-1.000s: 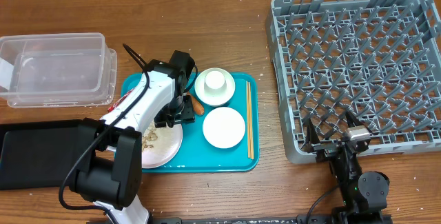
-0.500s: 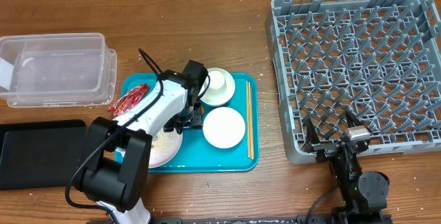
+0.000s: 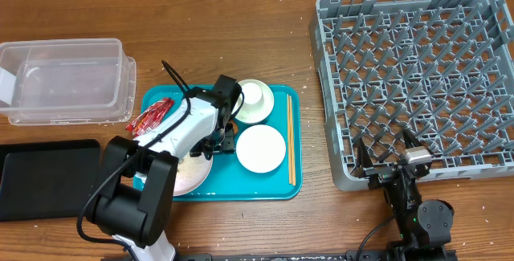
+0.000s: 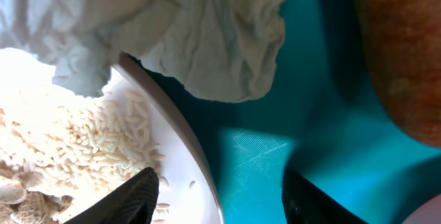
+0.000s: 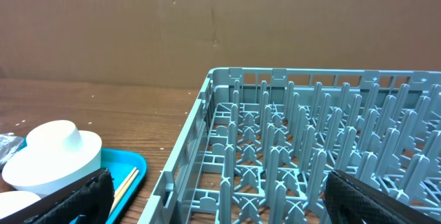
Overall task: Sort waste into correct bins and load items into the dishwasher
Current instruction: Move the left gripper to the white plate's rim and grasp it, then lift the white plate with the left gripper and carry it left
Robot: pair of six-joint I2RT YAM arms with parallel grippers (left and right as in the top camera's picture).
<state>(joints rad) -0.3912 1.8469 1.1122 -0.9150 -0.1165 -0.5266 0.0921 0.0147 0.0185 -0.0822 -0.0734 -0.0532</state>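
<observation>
Hovering low over the teal tray (image 3: 294, 158), the left fingers (image 4: 131, 200) stand apart, with nothing between them but the rim of the plate (image 4: 189, 158) and bare tray. Just ahead of them we see the crumpled paper wad (image 4: 186, 31) lapping over that rim, rice scraps (image 4: 76, 141) piled on the plate, and the sausage (image 4: 406, 58) lying on the tray off to one side. The red wrapper (image 3: 151, 116) sits at the tray's back-left corner. So the sorting, by our reading, has not visibly begun: the clear tub (image 3: 64, 80) and the black tray (image 3: 40, 177), out on the wooden surface (image 3: 241, 20), show no waste in them. Across the way, the right fingers (image 5: 69, 200) are spread wide too, holding nothing, at the near wall of the dish rack (image 3: 426, 76), and not one dish is in it. The cup (image 3: 253, 94) in its bowl (image 3: 261, 112), the second bowl (image 3: 261, 148) and the chopsticks (image 3: 290, 140) all wait on the tray, so every piece is left to go
</observation>
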